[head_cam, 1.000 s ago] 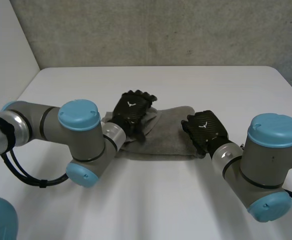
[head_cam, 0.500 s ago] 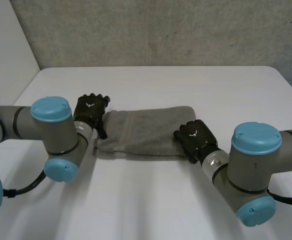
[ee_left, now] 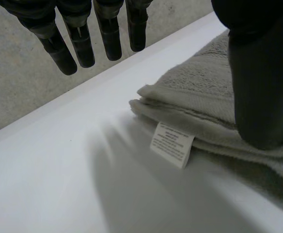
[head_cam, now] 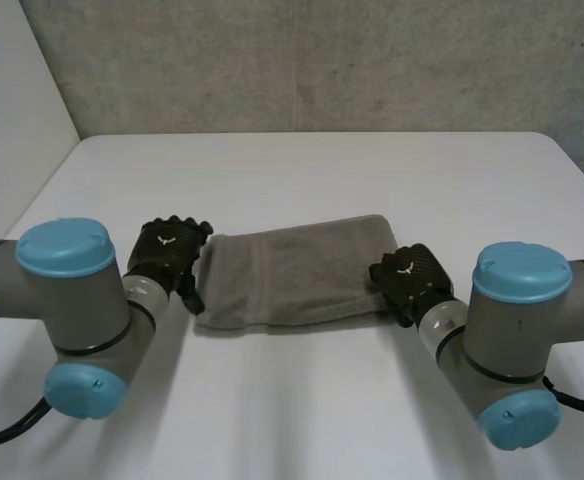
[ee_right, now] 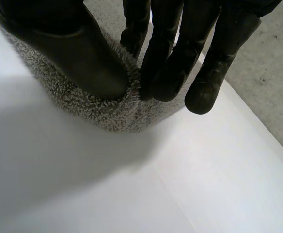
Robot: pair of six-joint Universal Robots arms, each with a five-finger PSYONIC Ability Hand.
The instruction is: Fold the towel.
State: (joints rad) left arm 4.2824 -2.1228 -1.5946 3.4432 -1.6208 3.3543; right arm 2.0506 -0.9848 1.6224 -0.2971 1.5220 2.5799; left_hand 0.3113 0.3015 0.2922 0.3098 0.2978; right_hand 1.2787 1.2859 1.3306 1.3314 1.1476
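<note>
A grey towel [head_cam: 292, 268] lies folded in a long strip across the middle of the white table [head_cam: 302, 170]. My left hand [head_cam: 170, 252] hovers at the strip's left end with straight fingers [ee_left: 64, 48] off the cloth and its thumb [ee_left: 260, 73] over the folded towel [ee_left: 199, 92], whose white label [ee_left: 171, 144] hangs at the edge. My right hand [head_cam: 408, 277] is at the right end, where its thumb [ee_right: 78, 53] and fingers [ee_right: 173, 58] pinch the towel's corner [ee_right: 115, 109] between them.
A grey concrete wall [head_cam: 322, 60] runs behind the table's far edge. Bare white tabletop [head_cam: 292, 410] stretches in front of the towel, between my two arms, and beyond it toward the wall.
My left hand slid off the towel leftward to its left end. The right hand moved onto the right corner and closed on it. The towel now lies flatter and longer.
</note>
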